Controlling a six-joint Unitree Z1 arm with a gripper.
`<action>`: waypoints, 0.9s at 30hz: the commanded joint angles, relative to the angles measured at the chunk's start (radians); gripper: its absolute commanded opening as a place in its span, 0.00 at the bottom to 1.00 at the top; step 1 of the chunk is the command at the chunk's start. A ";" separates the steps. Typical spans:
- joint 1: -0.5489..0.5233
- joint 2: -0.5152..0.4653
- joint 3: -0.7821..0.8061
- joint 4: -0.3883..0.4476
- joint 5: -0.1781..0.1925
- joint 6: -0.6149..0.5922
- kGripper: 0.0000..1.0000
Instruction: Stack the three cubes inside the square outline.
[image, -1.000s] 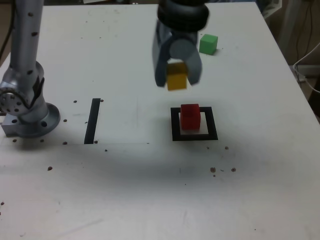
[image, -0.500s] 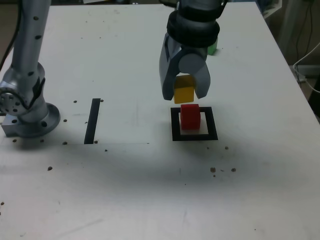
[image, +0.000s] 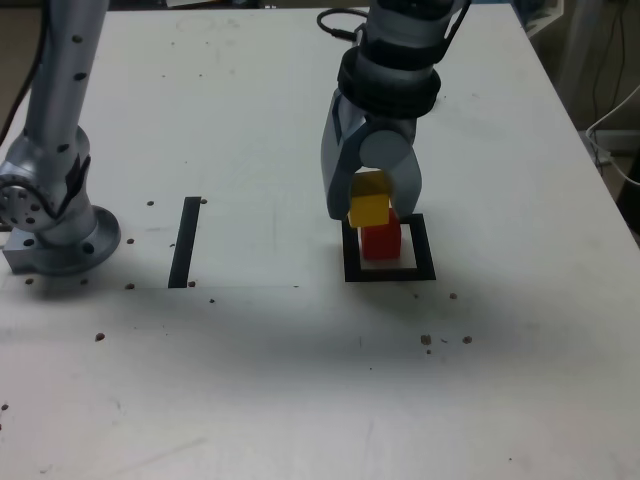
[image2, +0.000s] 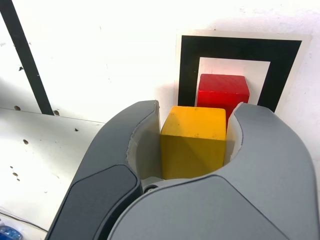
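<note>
My gripper (image: 370, 208) is shut on the yellow cube (image: 369, 208) and holds it just above the red cube (image: 380, 241). The red cube stands on the white centre of the square outline (image: 389, 272). In the wrist view the yellow cube (image2: 193, 139) is clamped between the two grey fingers (image2: 134, 150), with the red cube (image2: 222, 91) and the square outline (image2: 188, 60) below and beyond it. The green cube is hidden behind the arm in the exterior view.
A narrow black strip (image: 185, 241) lies on the table to the exterior view's left of the outline. The arm's grey base (image: 50, 225) stands at that view's left edge. Small dark specks dot the white table (image: 300, 380).
The gripper has moved down and to the exterior view's right with the yellow cube, from beside the green cube to just above the red cube. It now hides the green cube.
</note>
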 joint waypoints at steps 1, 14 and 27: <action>-0.001 0.008 0.005 -0.005 0.003 0.001 0.20; -0.001 0.015 0.021 -0.032 0.009 0.003 0.43; -0.001 0.017 0.033 -0.079 0.021 0.013 0.57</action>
